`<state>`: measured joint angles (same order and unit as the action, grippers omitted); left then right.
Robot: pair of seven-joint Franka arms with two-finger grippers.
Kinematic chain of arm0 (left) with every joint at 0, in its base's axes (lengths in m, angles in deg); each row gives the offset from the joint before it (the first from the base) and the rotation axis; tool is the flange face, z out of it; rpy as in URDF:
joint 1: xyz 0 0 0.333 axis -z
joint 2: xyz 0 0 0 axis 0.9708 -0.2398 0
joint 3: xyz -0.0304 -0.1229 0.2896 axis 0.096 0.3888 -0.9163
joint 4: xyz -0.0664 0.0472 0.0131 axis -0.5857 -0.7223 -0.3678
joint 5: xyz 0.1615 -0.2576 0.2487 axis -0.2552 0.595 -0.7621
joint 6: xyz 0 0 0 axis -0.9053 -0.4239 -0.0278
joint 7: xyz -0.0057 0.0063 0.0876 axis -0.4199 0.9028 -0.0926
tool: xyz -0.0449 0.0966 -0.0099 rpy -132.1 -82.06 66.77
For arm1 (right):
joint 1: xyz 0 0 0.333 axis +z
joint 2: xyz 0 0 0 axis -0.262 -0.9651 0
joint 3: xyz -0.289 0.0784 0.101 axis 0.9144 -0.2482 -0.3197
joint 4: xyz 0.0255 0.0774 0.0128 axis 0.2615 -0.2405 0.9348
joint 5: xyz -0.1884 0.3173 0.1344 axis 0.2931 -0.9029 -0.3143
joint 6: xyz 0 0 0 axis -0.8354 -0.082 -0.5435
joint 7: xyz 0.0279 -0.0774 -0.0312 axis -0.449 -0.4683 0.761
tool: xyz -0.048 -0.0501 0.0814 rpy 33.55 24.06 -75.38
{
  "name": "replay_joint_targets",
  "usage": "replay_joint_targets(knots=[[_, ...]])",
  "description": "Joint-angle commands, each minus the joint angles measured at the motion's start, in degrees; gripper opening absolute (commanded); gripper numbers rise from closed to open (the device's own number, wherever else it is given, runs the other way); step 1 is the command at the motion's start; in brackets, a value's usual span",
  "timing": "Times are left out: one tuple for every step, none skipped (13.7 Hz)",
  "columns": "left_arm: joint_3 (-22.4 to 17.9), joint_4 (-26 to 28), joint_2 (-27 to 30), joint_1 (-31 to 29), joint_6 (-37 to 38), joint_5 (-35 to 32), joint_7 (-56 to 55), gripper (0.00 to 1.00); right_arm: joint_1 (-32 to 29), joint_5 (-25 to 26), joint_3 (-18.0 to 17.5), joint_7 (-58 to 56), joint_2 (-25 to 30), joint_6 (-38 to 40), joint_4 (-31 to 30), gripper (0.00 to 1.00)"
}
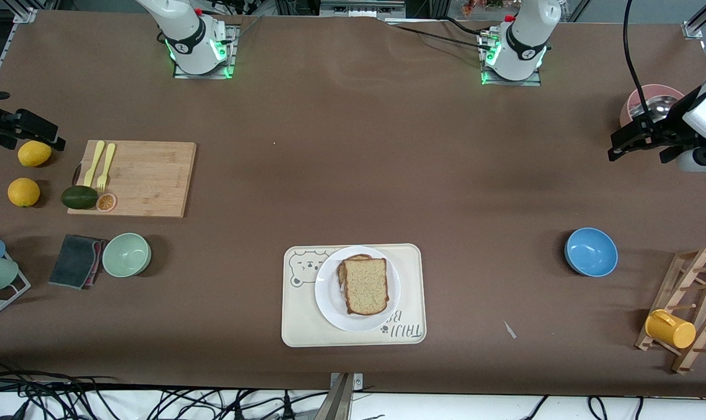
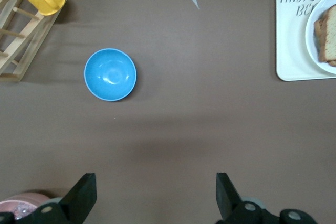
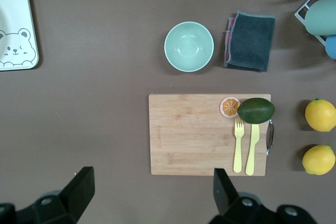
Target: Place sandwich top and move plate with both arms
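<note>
The sandwich top [image 1: 365,286] lies on another slice, whose edge shows beneath it, on the white plate [image 1: 329,297]. The plate sits on the cream bear-print tray [image 1: 297,326], near the front camera at mid-table. The bread [image 2: 328,40], plate [image 2: 311,35] and tray [image 2: 291,40] also show at the edge of the left wrist view. My left gripper [image 1: 618,146] [image 2: 156,192] is open and empty, over bare table at the left arm's end. My right gripper [image 1: 44,133] [image 3: 152,187] is open and empty, over the table at the right arm's end.
At the left arm's end: a blue bowl [image 1: 590,251], a wooden rack with a yellow cup [image 1: 670,328], a pink bowl [image 1: 650,105]. At the right arm's end: a cutting board [image 1: 134,178] with a fork, a knife and an avocado, two lemons [image 1: 24,192], a green bowl [image 1: 126,254], a dark cloth [image 1: 76,261].
</note>
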<state>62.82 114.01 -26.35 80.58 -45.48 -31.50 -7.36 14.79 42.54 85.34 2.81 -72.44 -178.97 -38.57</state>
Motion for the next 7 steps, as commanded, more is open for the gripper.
replay_joint_targets(knots=[[0.4, 0.5, 1.8, 0.1, 1.4, -2.4, -0.9, 1.00, 0.0, -0.8, 0.1, -0.8, 0.1, 0.0, 0.5, 1.00], [0.5, 0.5, 1.9, 0.1, 1.4, -2.4, -0.9, 1.00, 0.0, -0.7, 0.1, -0.7, 0.1, -0.1, 0.5, 1.00], [0.5, 0.5, 1.9, 0.1, 1.4, -2.3, -0.9, 1.00, 0.0, -0.6, 0.1, -0.7, 0.1, -0.1, 0.5, 1.00], [0.5, 0.5, 1.9, 0.1, 1.4, -2.1, -0.9, 1.00, 0.0, -0.5, 0.1, -0.8, 0.1, -0.1, 0.5, 1.00], [0.5, 0.7, 1.9, 0.1, 1.4, -2.1, -0.9, 1.00, 0.0, -0.5, 0.1, -0.8, 0.1, -0.1, 0.5, 1.00], [0.5, 0.8, 1.9, 0.1, 1.4, -2.1, -0.9, 1.00, 0.0, -0.5, 0.1, -0.9, 0.1, -0.1, 0.5, 1.00], [0.5, 0.8, 1.8, 0.1, 1.3, -2.1, -0.9, 1.00, 0.0, -0.5, 0.1, -0.9, 0.1, -0.1, 0.5, 1.00]])
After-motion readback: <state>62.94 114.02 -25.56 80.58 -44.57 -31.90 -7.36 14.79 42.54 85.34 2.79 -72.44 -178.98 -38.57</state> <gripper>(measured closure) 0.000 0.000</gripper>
